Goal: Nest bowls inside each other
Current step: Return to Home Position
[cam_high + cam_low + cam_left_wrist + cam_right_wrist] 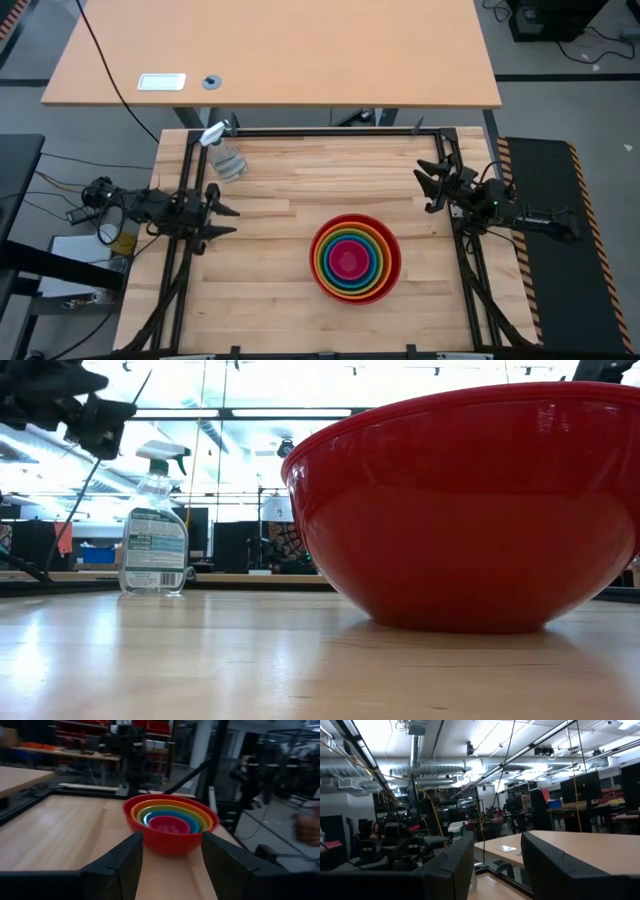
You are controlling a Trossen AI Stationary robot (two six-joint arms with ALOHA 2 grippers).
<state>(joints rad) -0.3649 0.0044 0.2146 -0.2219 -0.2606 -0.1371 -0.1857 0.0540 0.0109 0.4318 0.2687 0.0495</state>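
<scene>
The bowls [355,258] sit nested on the table, right of the middle toward the near edge: red outermost, then orange, yellow, green, blue and pink [169,824] innermost. The red bowl [470,510] rests by its base on the wood. My left gripper [228,220] is open at the table's left edge, held above the surface, its fingers pointing across toward the stack. My right gripper [428,187] is open at the table's right edge, raised and tipped upward, with nothing between its fingers [547,865].
A clear spray bottle [226,158] stands upright at the table's far left, also in the low view [155,525]. A black metal frame [330,132] runs along the table's edges. A second, tan table [280,50] lies beyond the far edge.
</scene>
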